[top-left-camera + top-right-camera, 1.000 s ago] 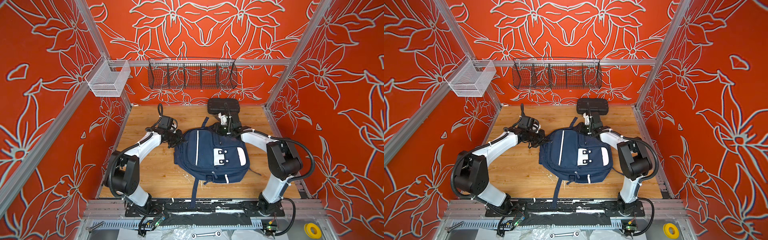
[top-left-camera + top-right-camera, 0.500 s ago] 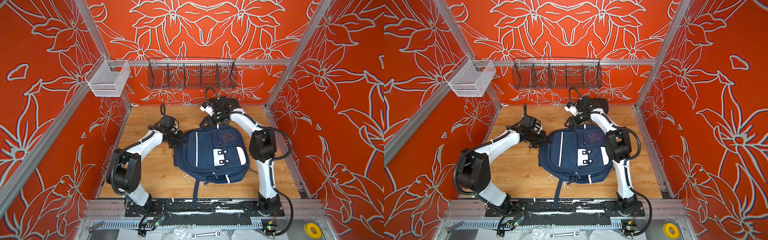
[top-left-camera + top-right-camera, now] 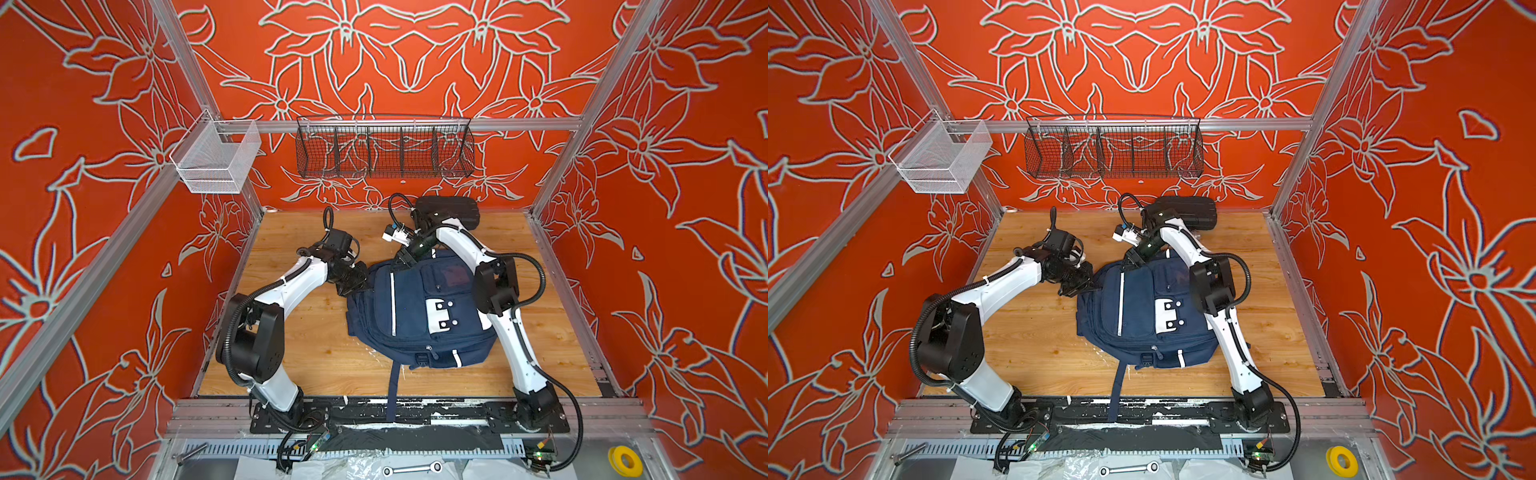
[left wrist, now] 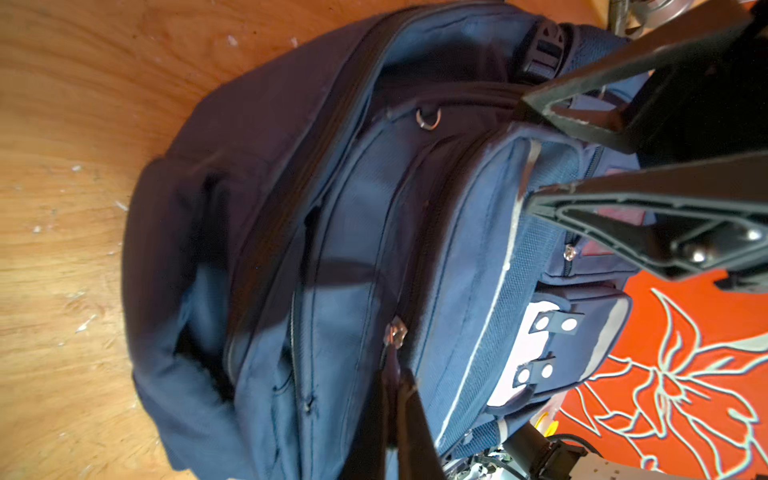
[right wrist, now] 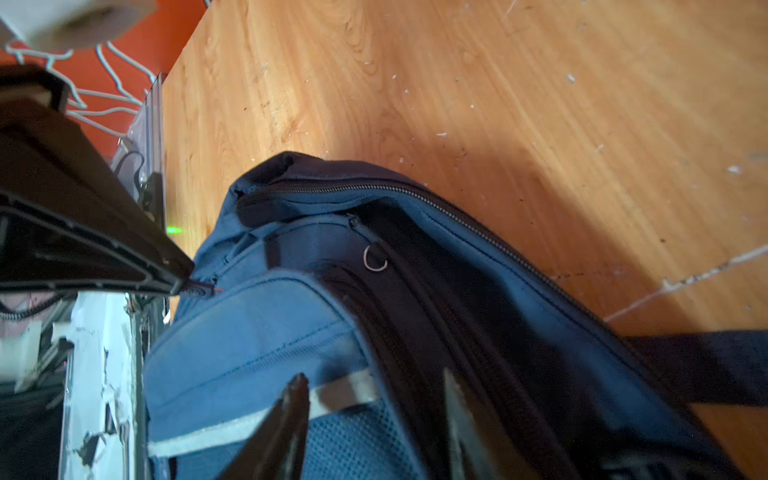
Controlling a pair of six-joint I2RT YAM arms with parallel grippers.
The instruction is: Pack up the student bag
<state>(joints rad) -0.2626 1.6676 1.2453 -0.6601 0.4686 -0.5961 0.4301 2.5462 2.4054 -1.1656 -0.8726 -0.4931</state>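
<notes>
Opening comes first, I judge, and it is barely begun: the bag (image 3: 419, 307) lies flat near the middle of the table (image 3: 291, 353), top toward 9 o'clock, one strap trailing to 6 o'clock, its zips looking mostly closed and nothing visibly packed. Its navy cloth with white stripes and a white patch looks soft and slumped. At its 10 o'clock corner the left gripper (image 3: 355, 286) is clenched on a zip pull (image 5: 199, 289). At 12 o'clock the right gripper (image 3: 405, 259) is spread astride the far edge, pinching nothing clearly. A black case (image 3: 451, 208) sits beyond, at 12 o'clock
</notes>
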